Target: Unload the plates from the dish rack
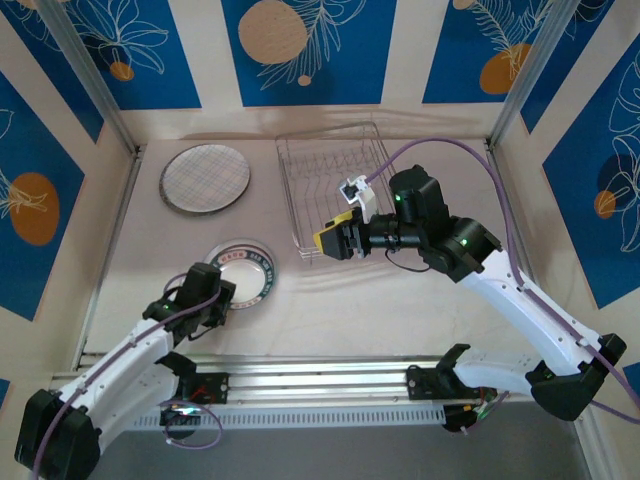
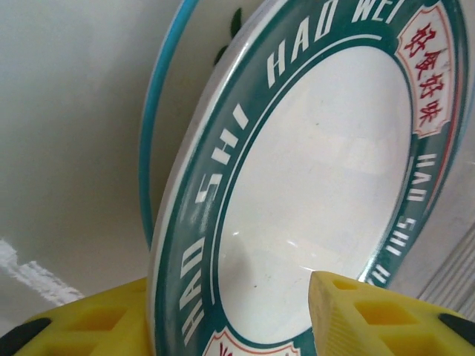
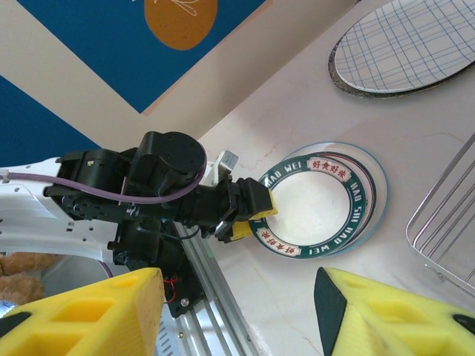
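Note:
A dark-green-rimmed plate [image 1: 247, 270] [image 3: 358, 222] lettered "HAO SHI" is tilted over a blue-edged plate [image 3: 380, 176] [image 2: 148, 126] at the near left of the table. My left gripper [image 1: 222, 297] [image 2: 226, 297] [image 3: 256, 215] is open and straddles its near rim, one yellow finger over the well and one under the edge. A grey grid-patterned plate [image 1: 205, 178] [image 3: 404, 44] lies flat at the far left. The wire dish rack [image 1: 330, 180] [image 3: 445, 222] holds no plates that I can see. My right gripper [image 1: 335, 240] [image 3: 237, 326] hangs open and empty by the rack's near-left corner.
An aluminium rail [image 1: 320, 385] carrying both arm bases runs along the near edge. Patterned wall panels close in the table at the back and both sides. The right arm's cable [image 1: 450, 150] loops over the rack's right side.

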You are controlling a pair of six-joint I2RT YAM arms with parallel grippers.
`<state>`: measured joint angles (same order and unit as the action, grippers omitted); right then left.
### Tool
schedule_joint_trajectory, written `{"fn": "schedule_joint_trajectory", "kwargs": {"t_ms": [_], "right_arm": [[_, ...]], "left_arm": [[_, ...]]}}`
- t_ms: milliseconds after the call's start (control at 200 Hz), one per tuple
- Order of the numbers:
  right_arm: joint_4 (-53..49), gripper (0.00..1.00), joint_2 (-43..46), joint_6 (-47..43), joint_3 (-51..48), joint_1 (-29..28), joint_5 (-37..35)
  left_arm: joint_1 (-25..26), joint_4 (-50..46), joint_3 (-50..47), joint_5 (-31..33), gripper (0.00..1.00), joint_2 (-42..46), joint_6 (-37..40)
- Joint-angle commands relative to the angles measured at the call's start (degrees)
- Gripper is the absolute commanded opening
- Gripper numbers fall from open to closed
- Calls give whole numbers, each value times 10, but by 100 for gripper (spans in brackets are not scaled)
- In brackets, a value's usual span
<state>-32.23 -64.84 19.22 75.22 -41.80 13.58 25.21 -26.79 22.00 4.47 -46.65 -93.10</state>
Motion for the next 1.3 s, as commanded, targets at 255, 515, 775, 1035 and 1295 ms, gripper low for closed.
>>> {"fn": "schedule_joint_trajectory", "kwargs": {"t_ms": [255,515,775,1035,1295], "right_arm": [[1,57,4,10,-1,6,11],[-9,57,1,16,3,7,-15],[-124,53,-76,83,47,99,-156],[-133,50,-190,100,56,191,-209],[-81,47,-284,94,51,249,-210]], "left_arm": [[-15,-57,44,-16,50,-36,5],[-20,-64,63,-27,54,-65,22],[-20,-110,101,-31,79,-59,46],[-20,-150,128,-45,97,-20,58],[-18,-204,150,-52,99,39,71]]}}
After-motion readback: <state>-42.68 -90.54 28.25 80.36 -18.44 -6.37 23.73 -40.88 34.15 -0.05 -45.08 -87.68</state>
